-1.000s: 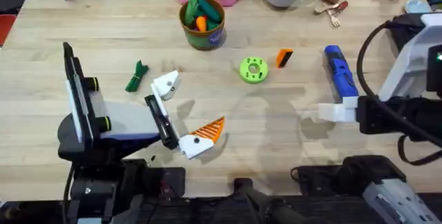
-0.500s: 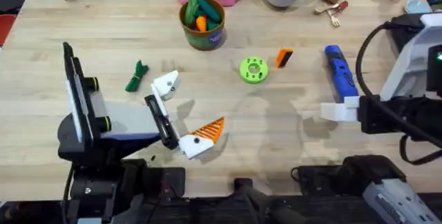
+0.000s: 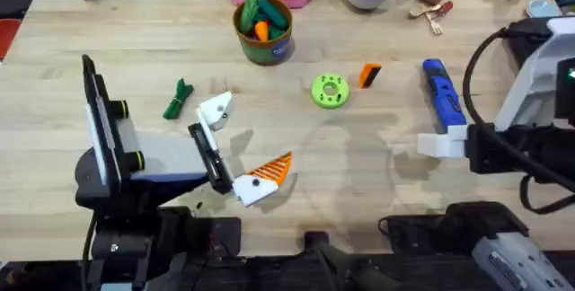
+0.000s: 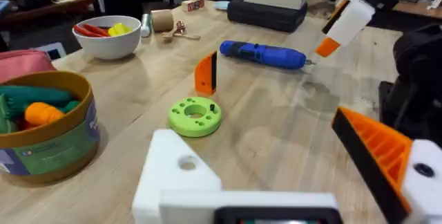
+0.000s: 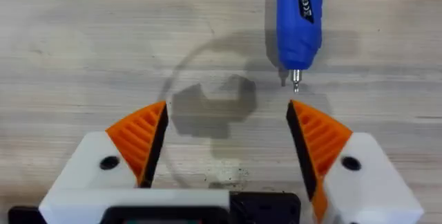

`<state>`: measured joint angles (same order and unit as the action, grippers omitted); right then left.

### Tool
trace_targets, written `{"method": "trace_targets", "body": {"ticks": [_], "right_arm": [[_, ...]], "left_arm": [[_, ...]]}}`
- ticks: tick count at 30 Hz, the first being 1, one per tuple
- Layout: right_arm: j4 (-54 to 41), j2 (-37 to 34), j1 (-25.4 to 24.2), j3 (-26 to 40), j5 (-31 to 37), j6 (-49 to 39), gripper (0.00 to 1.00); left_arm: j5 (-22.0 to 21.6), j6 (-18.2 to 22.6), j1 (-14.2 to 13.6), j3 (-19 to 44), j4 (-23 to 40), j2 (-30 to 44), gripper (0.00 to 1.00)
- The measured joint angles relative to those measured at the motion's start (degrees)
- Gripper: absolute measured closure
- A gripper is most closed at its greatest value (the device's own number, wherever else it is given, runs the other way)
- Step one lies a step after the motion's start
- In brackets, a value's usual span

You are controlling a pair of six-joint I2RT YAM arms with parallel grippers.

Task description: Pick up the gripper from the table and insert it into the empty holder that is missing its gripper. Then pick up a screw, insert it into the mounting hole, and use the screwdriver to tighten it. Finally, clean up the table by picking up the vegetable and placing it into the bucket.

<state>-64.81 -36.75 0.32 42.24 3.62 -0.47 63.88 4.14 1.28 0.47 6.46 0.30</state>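
Orange wedge gripper (image 3: 369,75), ribbed face

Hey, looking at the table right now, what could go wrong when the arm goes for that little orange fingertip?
The orange fingertip stands on edge right beside the green disc, so a hand coming down may knock it over or push the disc. The right hand is open, its fingers close by the screwdriver tip, and could nudge it. The left hand's empty white holder lies near the vegetable, so seating the fingertip there may disturb it.
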Motion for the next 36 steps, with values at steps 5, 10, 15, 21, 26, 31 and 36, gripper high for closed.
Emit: {"method": "trace_targets", "body": {"ticks": [5,10,15,21,26,31,36], "right_arm": [[0.3,0.0,0.0,0.6,0.0,0.0,0.008],[0.7,-2.8,0.0,6.1,0.0,0.0,0.008],[-2.4,-10.8,0.4,15.0,0.0,0.0,0.008],[-7.7,-25.6,3.1,26.4,0.2,0.0,0.007],[-8.3,-37.2,5.3,34.3,0.2,0.0,0.008],[-8.2,-46.8,7.5,41.1,0.2,0.0,0.008],[-8.0,-54.1,9.1,46.4,0.2,1.6,0.008]], "left_arm": [[0.0,0.0,0.0,0.0,0.0,0.0,0.015],[0.0,0.0,0.0,0.0,0.0,0.0,0.016],[0.0,0.0,0.0,0.0,0.0,0.0,0.015],[0.0,0.0,0.0,0.0,0.0,0.0,0.015],[0.0,0.0,0.0,0.0,0.0,0.0,0.015],[0.0,0.0,0.0,0.0,0.0,0.0,0.015],[0.0,0.0,0.0,0.0,0.0,0.0,0.015]]}}
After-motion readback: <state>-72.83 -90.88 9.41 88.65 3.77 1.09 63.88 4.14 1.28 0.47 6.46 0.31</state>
